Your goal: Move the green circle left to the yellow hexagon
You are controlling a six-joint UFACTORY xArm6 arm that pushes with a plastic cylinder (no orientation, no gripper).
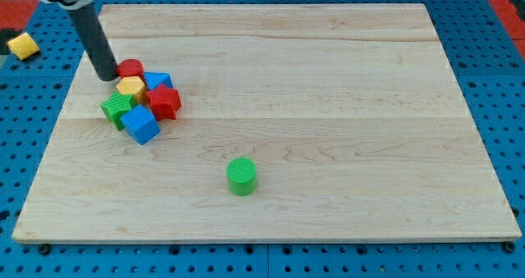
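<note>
Blocks sit bunched in the upper left of the frame, and I read them from the left edge across. Off the wooden desk (328,65), on the blue pegboard (509,106) at the far upper left, lies a stray yellow block (23,45). Next comes my rod, slanting down from the top left, with my tip (107,76) resting just beside the red cylinder (130,67), on its left; whether they touch I cannot tell. I carry no hand, only this rod, so nothing is held or clenched.

Below the red cylinder sits the yellow hexagon (130,86), packed against a green block (118,108) at its lower left, a blue cube (141,125) below, a red block (165,102) at its right and a second blue block (157,81) at its upper right.

Well apart, lower and right of the cluster, near the bottom centre of the frame, stands the green circle (241,176), alone and upright on bare wood.

I judge it a light, stiff piece that should slide easily on the smooth desk. Being round, it may roll off my tip if I push off-centre, so I would come around to its right side and press on the middle of that face, steering it up and leftward. The crowding around the hexagon could scatter if I arrive too hard.
</note>
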